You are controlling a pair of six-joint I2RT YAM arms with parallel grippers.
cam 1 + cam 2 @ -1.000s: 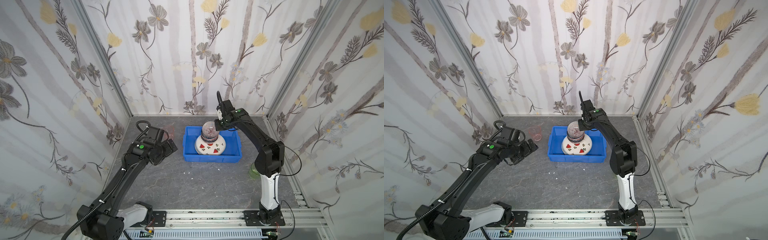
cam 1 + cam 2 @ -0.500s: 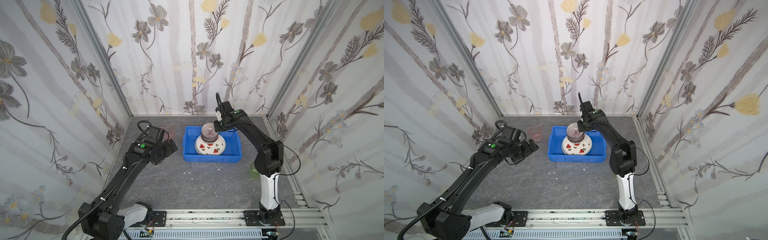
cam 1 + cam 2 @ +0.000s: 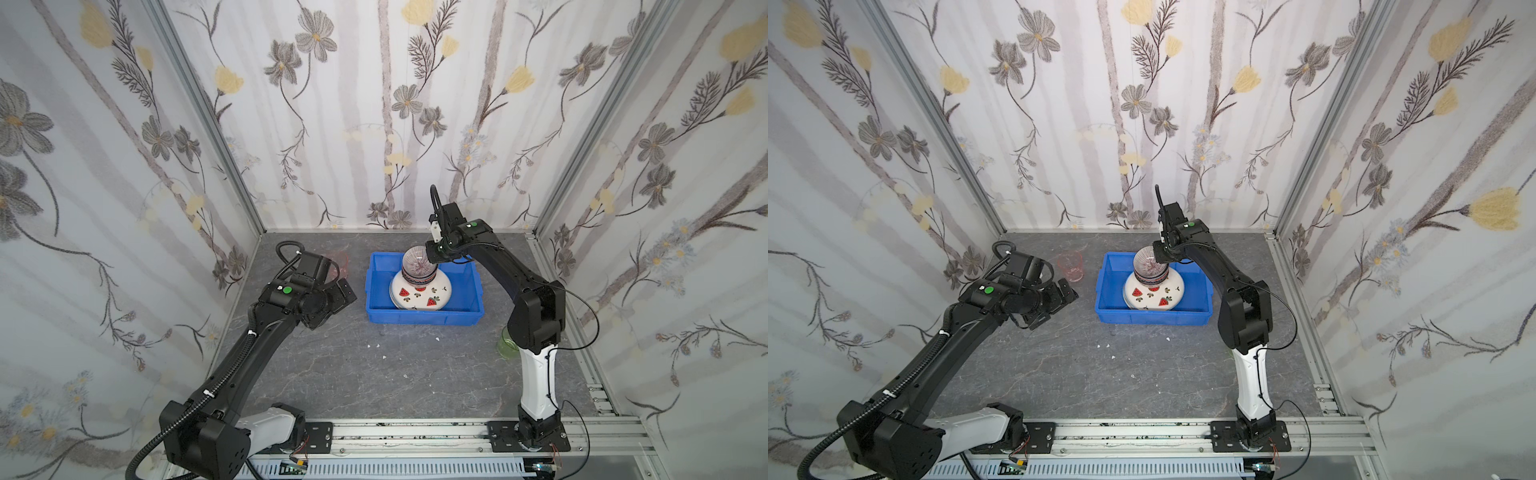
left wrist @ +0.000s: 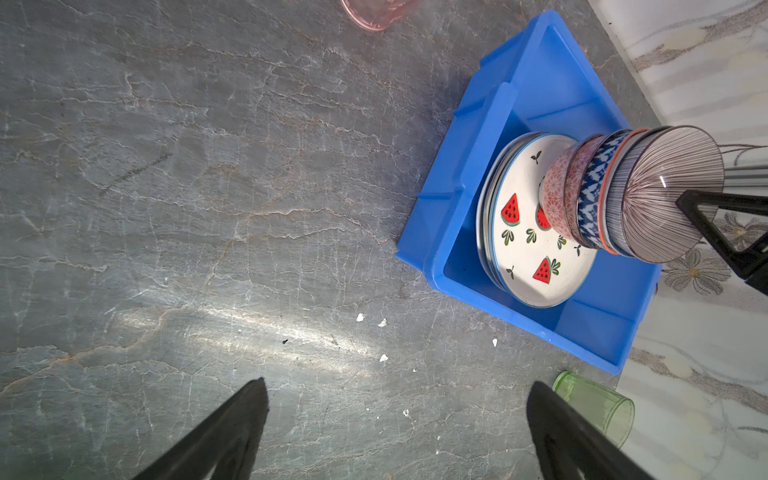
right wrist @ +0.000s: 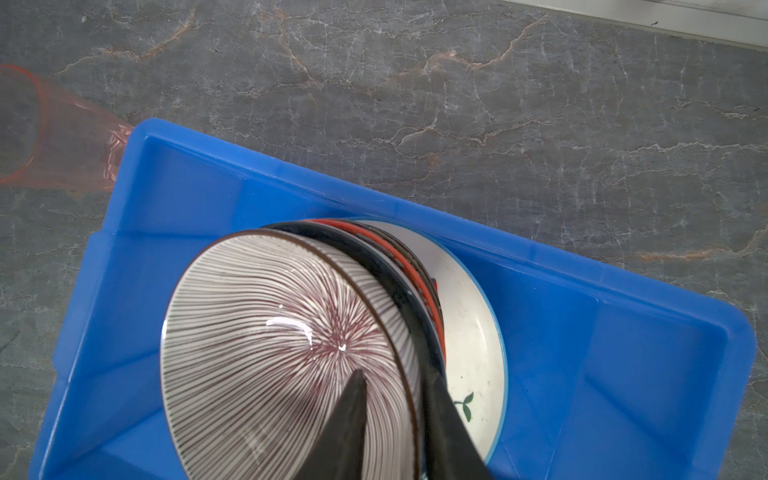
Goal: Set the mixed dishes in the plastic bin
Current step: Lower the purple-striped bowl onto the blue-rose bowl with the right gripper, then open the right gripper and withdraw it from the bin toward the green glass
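The blue plastic bin (image 3: 419, 316) (image 3: 1154, 318) holds stacked plates topped by a watermelon plate (image 3: 419, 297) (image 4: 528, 249). On it stands a stack of bowls with the red-striped bowl (image 3: 417, 264) (image 5: 270, 332) on top. My right gripper (image 5: 395, 374) (image 3: 432, 257) straddles that bowl's rim. One finger is inside, one outside, slightly open with a gap beside the rim. My left gripper (image 4: 398, 382) (image 3: 345, 291) hangs wide open and empty over the table left of the bin. A pink cup (image 3: 1070, 268) (image 4: 374, 12) stands left of the bin. A green cup (image 3: 508, 343) (image 4: 598, 405) stands by the right arm.
Small white crumbs (image 3: 376, 345) lie on the grey stone table (image 3: 353, 374) in front of the bin. Flowered walls close in the back and both sides. A metal rail (image 3: 415, 432) carries both arm bases along the front edge.
My right gripper's jaws have parted a little around the striped bowl's rim, and the bowl rests on the stack. The left arm has barely moved.
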